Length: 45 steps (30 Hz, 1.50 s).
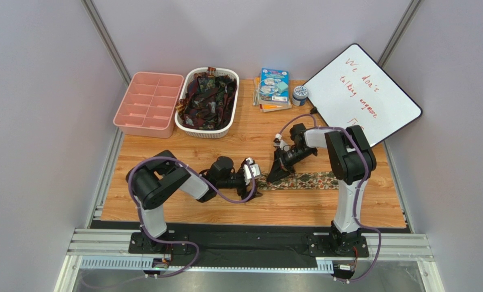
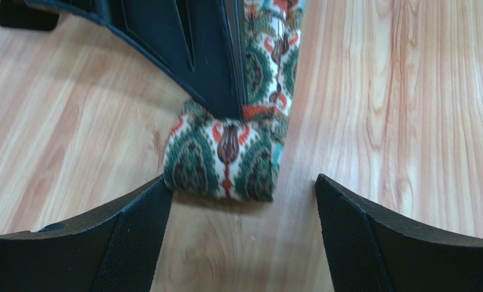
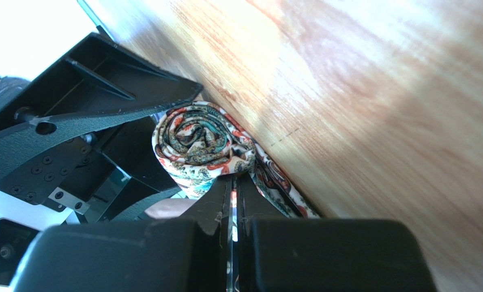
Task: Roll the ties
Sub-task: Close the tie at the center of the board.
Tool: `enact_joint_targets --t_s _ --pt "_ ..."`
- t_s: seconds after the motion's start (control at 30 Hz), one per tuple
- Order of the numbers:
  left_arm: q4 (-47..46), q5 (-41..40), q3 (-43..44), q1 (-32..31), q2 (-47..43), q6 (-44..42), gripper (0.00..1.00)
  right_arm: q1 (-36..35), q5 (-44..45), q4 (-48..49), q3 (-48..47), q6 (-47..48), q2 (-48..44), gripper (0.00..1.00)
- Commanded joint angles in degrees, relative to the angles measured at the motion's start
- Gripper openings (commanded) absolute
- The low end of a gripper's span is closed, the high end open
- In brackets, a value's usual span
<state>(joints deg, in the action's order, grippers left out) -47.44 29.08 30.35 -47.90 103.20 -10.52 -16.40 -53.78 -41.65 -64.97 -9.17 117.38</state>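
Mid-frame, the left gripper (image 2: 242, 182) gapes around the rolled tie (image 2: 225, 158); the right gripper (image 3: 233, 182), closed tight, sits against it.

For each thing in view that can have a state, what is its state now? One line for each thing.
patterned tie: mostly stretched out flat, left end rolled up
left gripper: open, one finger on each side of the rolled end
right gripper: shut, tips against the rolled end
ties: unrolled, piled in the basket
pink tray: no tie in it
whiteboard: has red writing
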Motion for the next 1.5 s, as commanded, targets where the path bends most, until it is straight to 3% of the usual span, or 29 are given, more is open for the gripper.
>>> enact_joint_targets --t_s 0.0,0.03,0.13,0.17,0.23,0.27,0.4,0.43,0.5,0.67,0.9,1.0,1.03,1.07,1.1,1.13,1.3,1.33,1.47 --pt "-12.3 2.7 1.6 0.0 5.3 0.4 0.9 -0.6 13.0 2.9 0.9 4.9 4.7 0.0" --pt "-12.5 3.7 1.9 0.0 6.3 -0.3 0.88 -0.6 12.7 2.9 0.8 5.0 4.9 0.0" --pt "-11.1 5.4 2.8 0.0 6.7 -1.5 0.71 -0.6 12.6 2.4 0.2 5.8 4.3 0.0" --pt "-6.5 5.9 3.2 0.1 6.1 -2.0 0.57 -0.6 12.6 2.0 -0.2 6.1 3.9 0.0" --pt "0.1 7.1 4.8 -0.1 3.3 -5.2 0.44 -0.5 11.6 -0.2 -1.7 7.0 2.7 0.03" --pt "4.6 6.5 4.9 -0.3 2.5 -6.5 0.33 -0.4 11.3 -0.9 -2.1 7.1 0.4 0.06" --pt "15.2 2.8 6.2 -1.1 -0.9 -10.3 0.22 -0.4 10.6 -5.4 -3.0 8.4 -6.5 0.3" --pt "18.1 2.1 7.2 -1.0 -1.2 -11.0 0.22 -0.3 10.1 -6.2 -3.1 8.4 -7.7 0.41" --pt "22.8 0.5 9.0 -1.3 -1.4 -10.9 0.21 -0.2 9.4 -7.7 -3.0 8.2 -10.7 0.47" --pt "29.1 -3.1 11.6 -2.3 -1.2 -11.2 0.24 -1.3 6.4 -6.3 -2.7 4.2 -11.3 0.5" --pt "35.9 -8.0 15.7 -3.1 -0.5 -9.9 0.29 -3.6 6.0 -2.7 -2.4 2.1 -7.4 0.45" --pt "37.1 -8.3 16.1 -3.2 -0.3 -9.2 0.31 -3.9 8.6 -2.8 -2.3 3.5 -5.2 0.35" --pt "37.2 -8.6 16.2 -3.2 -0.3 -8.9 0.33 -3.7 9.2 -2.8 -2.2 3.7 -4.8 0.23" --pt "37.2 -8.7 16.3 -3.2 -0.3 -8.5 0.34 -3.6 9.1 -2.8 -2.1 4.0 -4.0 0.17" --pt "37.2 -8.7 16.4 -3.1 -0.4 -8.2 0.38 -3.5 10.1 -2.7 -2.0 4.4 -3.7 0.11" --pt "37.2 -9.0 16.3 -3.1 -0.9 -7.2 0.48 -3.4 10.5 -2.6 -1.8 4.5 -3.6 0.0" --pt "31.1 -5.8 12.2 -0.5 -6.6 -1.2 0.75 -1.6 12.4 -1.6 -0.9 5.9 -1.9 0.0" --pt "28.7 -4.7 11.0 0.9 -10.0 0.3 0.99 -1.1 12.6 -1.2 -0.4 6.4 -1.7 0.0" --pt "24.2 -7.1 8.8 1.3 -17.8 5.1 1.0 -0.4 13.3 1.5 0.6 7.4 -1.6 0.0"
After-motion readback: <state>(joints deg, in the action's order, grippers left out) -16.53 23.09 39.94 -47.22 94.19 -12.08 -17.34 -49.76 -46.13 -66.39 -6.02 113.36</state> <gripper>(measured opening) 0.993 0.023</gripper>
